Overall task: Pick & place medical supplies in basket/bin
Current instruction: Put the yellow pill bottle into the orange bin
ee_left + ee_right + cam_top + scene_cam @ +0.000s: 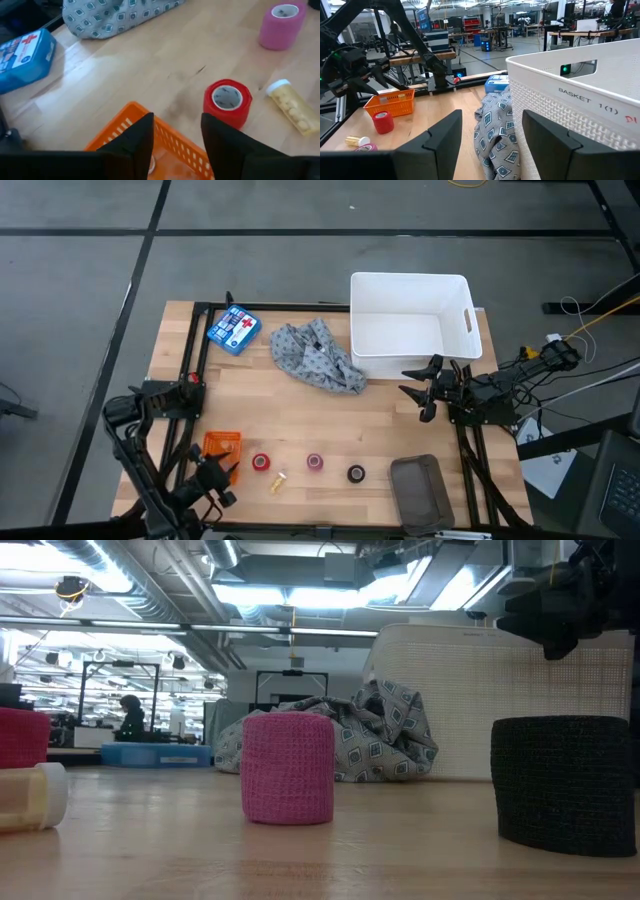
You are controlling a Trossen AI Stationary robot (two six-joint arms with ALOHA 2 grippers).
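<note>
Jaws of the left gripper (176, 145) stand parted, empty, just above the orange basket (222, 446) near the surface's front left corner. Jaws of the right gripper (418, 392) also spread wide, holding nothing, beside the right edge, just in front of the white bin (408, 325).

Bin sits at the back right corner. Grey patterned cloth (316, 357) lies crumpled against the bin's left side, toward the back middle. Blue box with a red cross (233, 330) at the back left.

Along the front edge, left to right: red tape roll (261, 462) just beside the basket, small yellowish bottle (278, 480) on its side, pink tape roll (315, 462), black tape roll (356, 473). Rolls stand upright, apart. A dark grey tray (422, 490) rests at the front right corner.
</note>
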